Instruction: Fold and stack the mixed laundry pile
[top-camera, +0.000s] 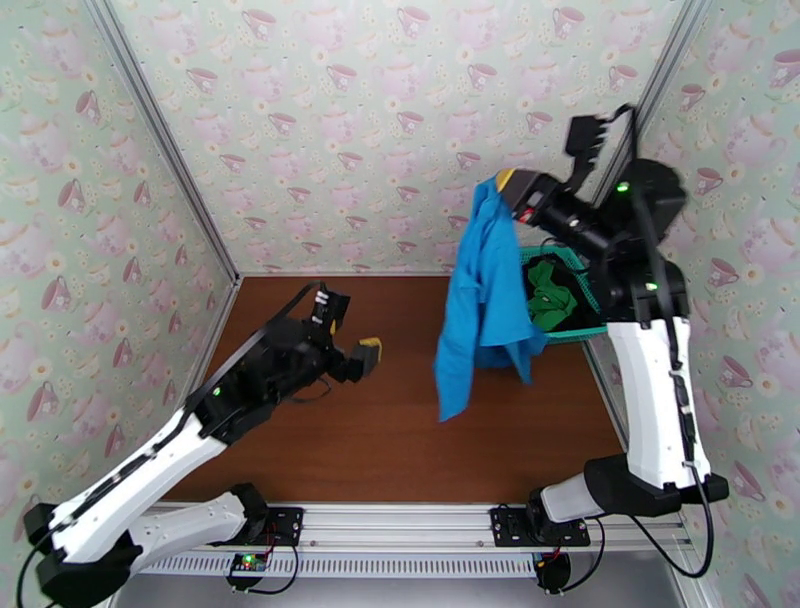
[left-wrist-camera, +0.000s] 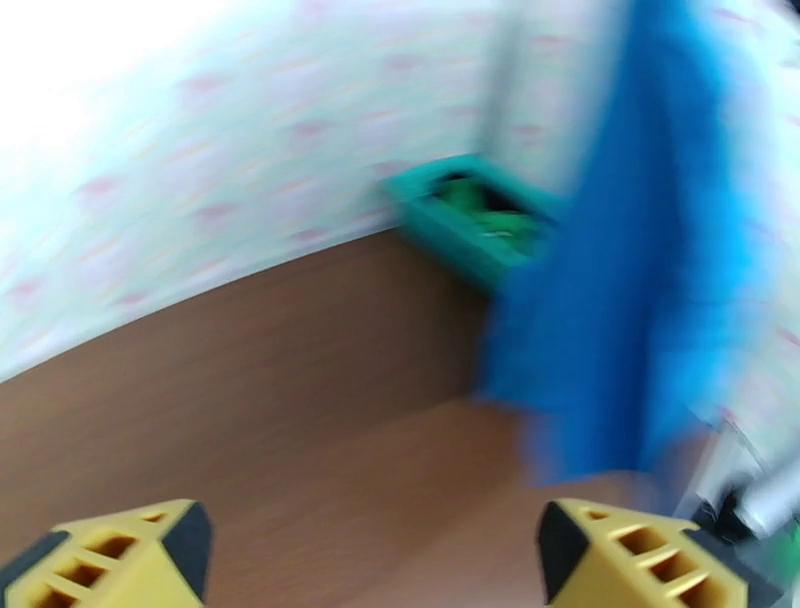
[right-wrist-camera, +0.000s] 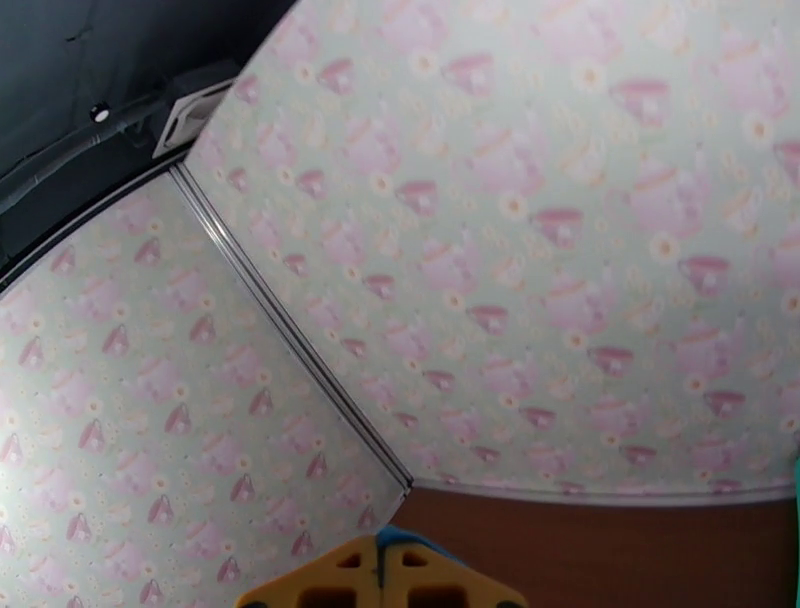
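Note:
A bright blue shirt hangs full length above the table, pinched at its top by my right gripper, which is shut on it high at the right. In the right wrist view the yellow fingertips press together with a sliver of blue cloth between them. A green garment and some black cloth lie in the teal basket behind the shirt. My left gripper hovers open over the table's left-middle, well left of the shirt; its view, blurred, has the blue shirt ahead at the right, beyond the wide yellow fingers.
The brown table lies between patterned walls on three sides. The teal basket stands at the far right against the wall. Both arm bases sit on the rail at the near edge.

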